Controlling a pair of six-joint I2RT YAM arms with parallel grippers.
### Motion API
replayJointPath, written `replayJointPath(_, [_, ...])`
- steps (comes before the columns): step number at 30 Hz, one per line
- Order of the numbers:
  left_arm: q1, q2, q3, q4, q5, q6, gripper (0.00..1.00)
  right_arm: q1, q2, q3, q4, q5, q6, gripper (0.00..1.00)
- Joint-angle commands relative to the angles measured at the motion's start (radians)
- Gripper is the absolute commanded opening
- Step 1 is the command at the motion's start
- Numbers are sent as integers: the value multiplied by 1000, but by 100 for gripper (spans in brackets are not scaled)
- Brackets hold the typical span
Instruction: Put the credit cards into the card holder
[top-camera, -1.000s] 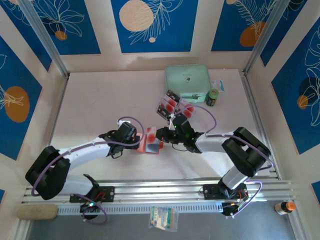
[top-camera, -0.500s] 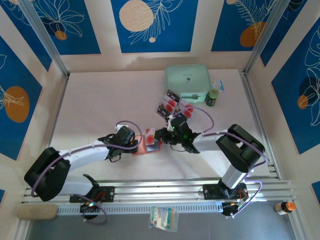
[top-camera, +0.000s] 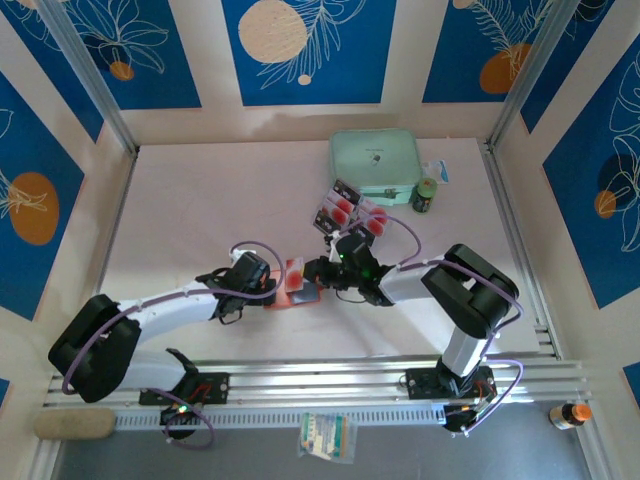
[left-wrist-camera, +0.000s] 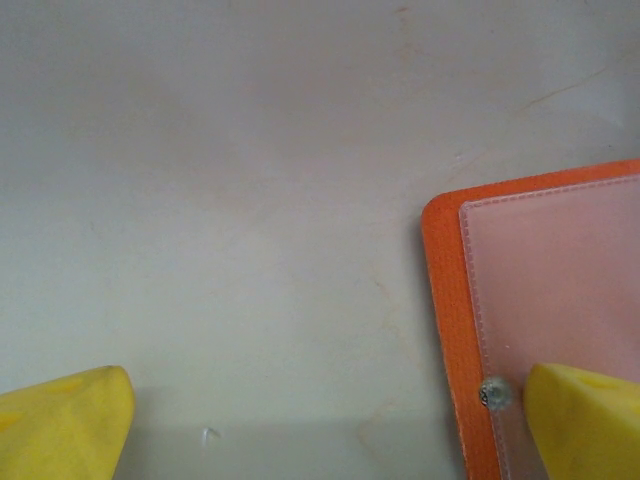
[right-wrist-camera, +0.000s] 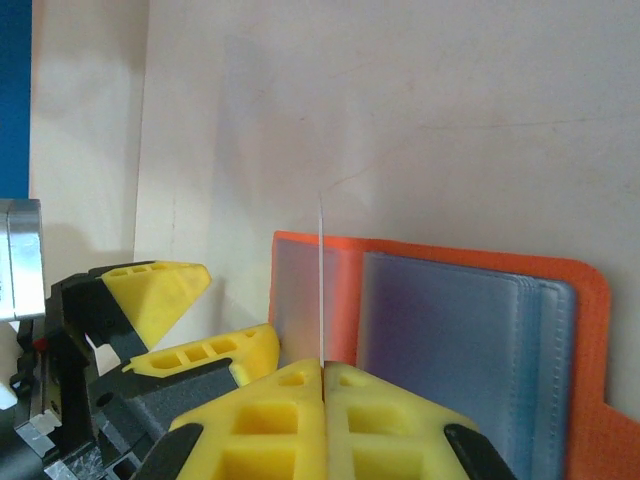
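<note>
One credit card (right-wrist-camera: 321, 285), judged thin, stiff and slick, is pinched edge-on in the right tool (right-wrist-camera: 322, 372) above the open card holder (right-wrist-camera: 455, 335), just below frame centre overhead; the left tool (left-wrist-camera: 320, 420) is spread across its corner.

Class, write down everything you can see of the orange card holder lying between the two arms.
The card holder is a small orange wallet, lying open and flat on the pale table. Its cover looks like felt or textured leather with rounded corners. Inside, one half carries a stitched frosted clear sleeve with a small metal stud, the other a stack of blue-grey sleeves. A finger of the open left hand sits over its edge; the right hand holds a card edge-on above it.
</note>
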Motion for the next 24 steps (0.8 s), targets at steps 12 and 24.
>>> replayJointPath(12, [11,-18,-12,-6,-3,-13,100,11,34,0,38,-10,10,0])
replayJointPath(24, [11,-12,-8,-6,-3,-13,100,10,37,-27,52,2,20,0])
